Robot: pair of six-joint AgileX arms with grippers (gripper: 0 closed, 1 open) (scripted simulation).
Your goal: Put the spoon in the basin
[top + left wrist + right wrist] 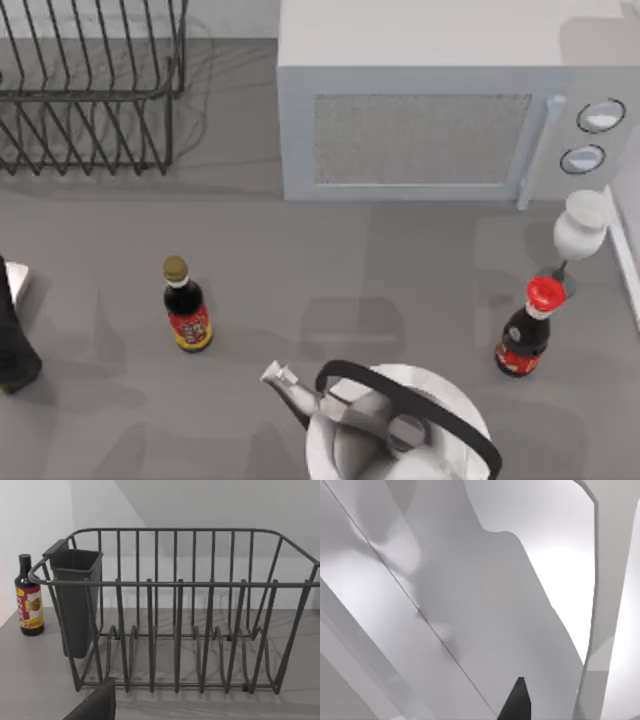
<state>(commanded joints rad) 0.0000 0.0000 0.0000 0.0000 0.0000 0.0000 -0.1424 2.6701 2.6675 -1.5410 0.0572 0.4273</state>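
Note:
The spoon and the basin are out of view. My left arm (14,335) stands at the table's far left edge, well left of a soy sauce bottle (187,305). A dark part of the left gripper (95,705) shows low in the left wrist view, facing a wire dish rack (195,582). A dark tip of the right gripper (518,700) shows against close pale grey surfaces in the right wrist view.
The dish rack (90,95) fills the back left and a microwave (430,110) the back right. A metal kettle (400,425) sits at the front centre, with a red-capped bottle (527,335) and a white stemmed glass at the right. On the rack hangs a dark cutlery holder (75,600), and another sauce bottle (29,600) stands beside it.

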